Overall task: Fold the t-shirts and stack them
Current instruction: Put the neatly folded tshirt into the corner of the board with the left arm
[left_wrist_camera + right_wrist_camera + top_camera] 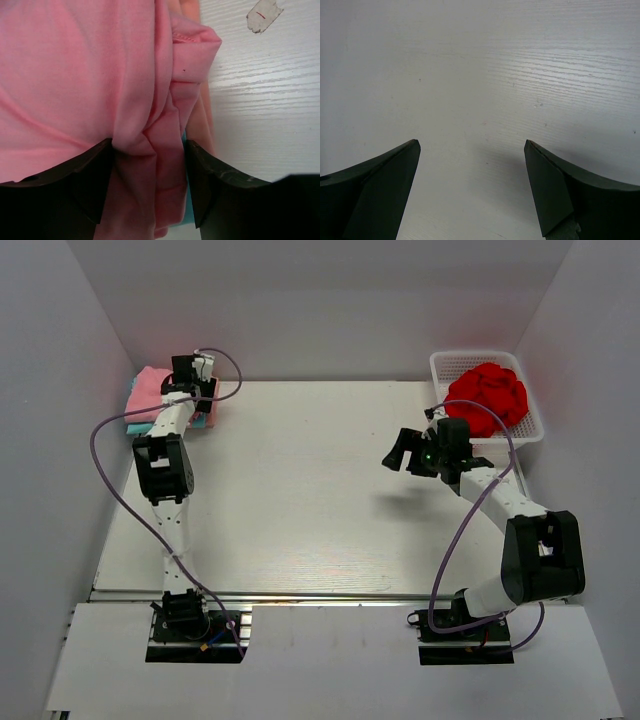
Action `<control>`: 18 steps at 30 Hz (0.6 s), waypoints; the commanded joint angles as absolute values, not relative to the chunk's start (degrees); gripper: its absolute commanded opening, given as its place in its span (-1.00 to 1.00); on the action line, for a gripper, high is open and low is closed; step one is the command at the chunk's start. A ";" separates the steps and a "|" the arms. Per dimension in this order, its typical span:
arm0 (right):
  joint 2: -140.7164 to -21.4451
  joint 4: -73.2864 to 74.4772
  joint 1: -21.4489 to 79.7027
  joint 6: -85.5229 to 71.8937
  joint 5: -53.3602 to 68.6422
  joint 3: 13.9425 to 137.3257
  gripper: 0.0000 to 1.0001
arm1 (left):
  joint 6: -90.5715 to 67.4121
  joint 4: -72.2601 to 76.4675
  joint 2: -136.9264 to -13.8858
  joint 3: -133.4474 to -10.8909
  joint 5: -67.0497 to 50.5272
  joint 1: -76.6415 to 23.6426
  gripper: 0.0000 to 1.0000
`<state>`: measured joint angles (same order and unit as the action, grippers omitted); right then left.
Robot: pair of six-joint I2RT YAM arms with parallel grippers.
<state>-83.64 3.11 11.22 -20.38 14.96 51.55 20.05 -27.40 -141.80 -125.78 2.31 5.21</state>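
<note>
left gripper [148,150] is closing around a bunched fold of the creased light pink t-shirt [75,75]; right gripper [472,150] gapes wide, empty.

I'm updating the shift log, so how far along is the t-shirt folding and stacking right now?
Done: far left, a folded light pink cloth t-shirt lies atop a teal cloth t-shirt. In hand: nothing yet; the left end effector is closing around a bunched fold of the pink one. Left: a crumpled red cloth t-shirt sits in the white plastic mesh basket; the right end effector hangs open, empty.
</note>
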 commanded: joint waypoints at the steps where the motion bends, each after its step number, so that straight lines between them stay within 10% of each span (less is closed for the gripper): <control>1: -83.58 2.72 11.16 -19.16 14.15 53.35 0.81 | 21.27 -28.48 -141.42 -127.97 7.28 3.08 0.26; 18: -86.13 2.64 10.90 -18.64 15.38 54.05 0.81 | 19.60 -26.10 -136.06 -125.60 9.76 2.55 0.13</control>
